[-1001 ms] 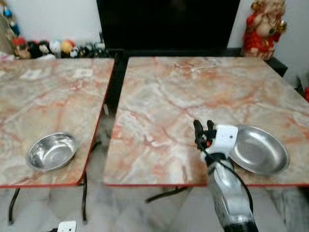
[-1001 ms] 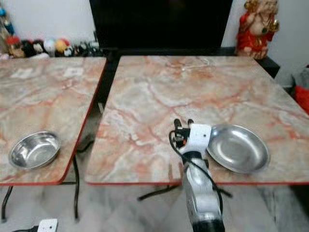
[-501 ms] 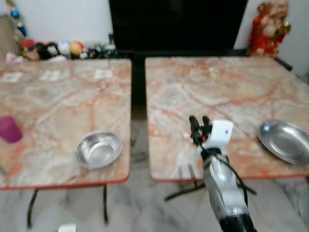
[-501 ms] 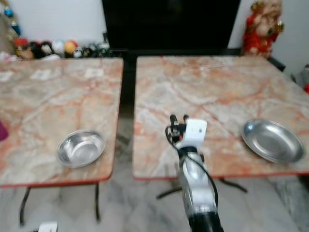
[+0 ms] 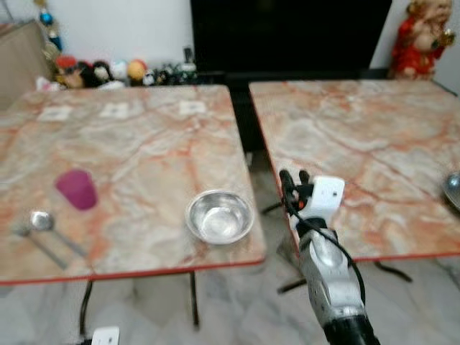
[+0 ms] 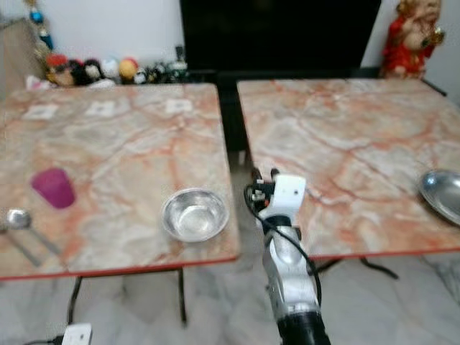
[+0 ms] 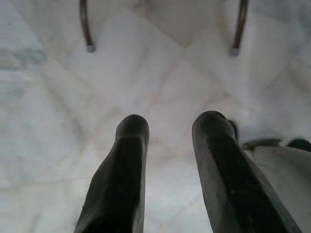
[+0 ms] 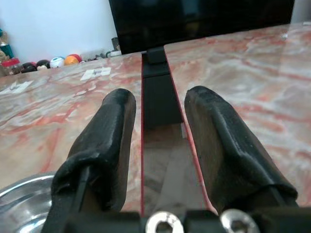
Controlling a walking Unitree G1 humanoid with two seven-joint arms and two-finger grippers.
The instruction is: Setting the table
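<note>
Since a second ago the head camera has swung toward the robot's left, so the scene has slid across the picture: the steel plate (image 6: pixel 441 192), which then lay just beside the right gripper (image 5: pixel 294 177), now sits at the far right edge, well apart from it, and a pink cup (image 5: pixel 77 188) and two pieces of cutlery have come into sight.

Two marble-patterned tables stand side by side with a dark gap between them. The left table (image 5: pixel 144 136) carries one steel bowl (image 5: pixel 220 215), one cup and two pieces of cutlery; the right table (image 5: pixel 374 144) carries the one plate. The right gripper is raised over the gap, its two fingers (image 8: pixel 107 141) spread and holding nothing; the bowl lies just to their left, near the table's front corner, with the cup and cutlery farther left.

The left gripper (image 7: pixel 167 145) hangs low, pointing at the pale marble floor (image 7: pixel 160 87), its two fingers parted and empty, two dark table feet ahead of them.

One red figurine (image 5: pixel 422 39) and a row of small toys (image 5: pixel 108 72) stand against the back wall.
</note>
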